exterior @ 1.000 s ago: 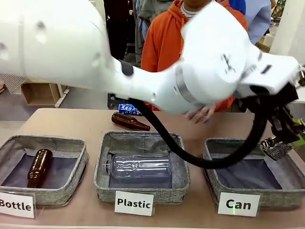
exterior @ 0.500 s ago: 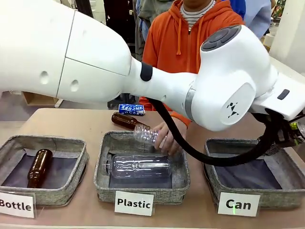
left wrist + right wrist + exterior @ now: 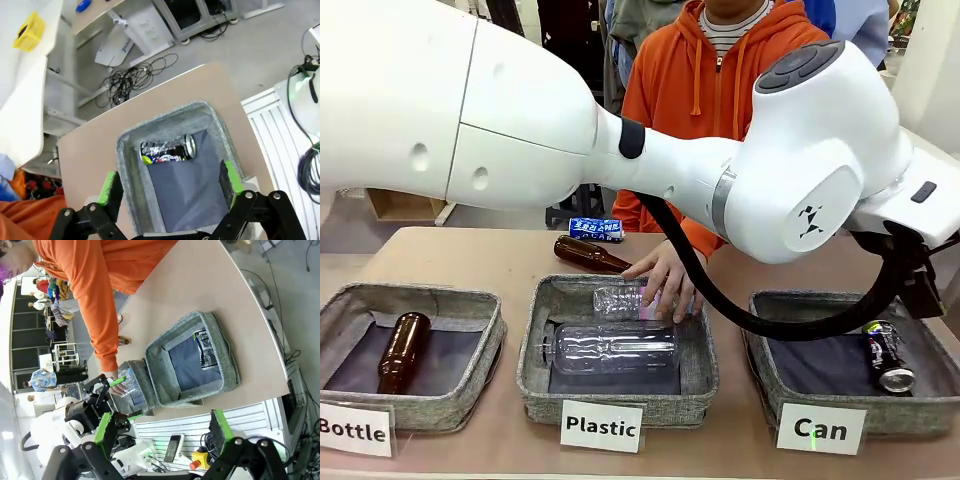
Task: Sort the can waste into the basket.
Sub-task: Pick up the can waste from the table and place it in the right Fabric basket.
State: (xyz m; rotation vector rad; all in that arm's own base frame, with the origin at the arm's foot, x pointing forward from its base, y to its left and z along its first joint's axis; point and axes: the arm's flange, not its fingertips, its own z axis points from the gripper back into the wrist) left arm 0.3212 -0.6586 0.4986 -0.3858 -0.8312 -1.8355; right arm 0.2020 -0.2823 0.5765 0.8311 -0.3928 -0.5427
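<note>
Can waste: dark can (image 3: 887, 357) lies on its side inside the basket (image 3: 761, 345), on the dark liner by the wall farthest from the other baskets, silver end twd the white "Can" card (image 3: 820, 428) at the basket's front. L wrist view looks down on it at a slant: can (image 3: 167, 150) flat along one wall of the basket (image 3: 125, 150), rest of liner bare. L end effector (image 3: 169, 182) hangs above the basket, jaws spread wide, nothing btwn the green pads. R wrist view takes it from farther off and rolled sideways: basket (image 3: 228, 375) w/ can (image 3: 204, 349) at one end; R end effector (image 3: 161, 426) well apart from the basket, jaws also wide, nothing held. Front view adds what the wrist views lack: blue can (image 3: 596, 229) on the surface, well apart from the basket, past its far side twd the person; a brown bottle (image 3: 590, 255) beside that can; and, in the "Plastic" basket (image 3: 620, 400) next to the "Can" basket, a person's hand (image 3: 665, 280) on a small clear bottle (image 3: 620, 298) above a larger clear one (image 3: 615, 350).
</note>
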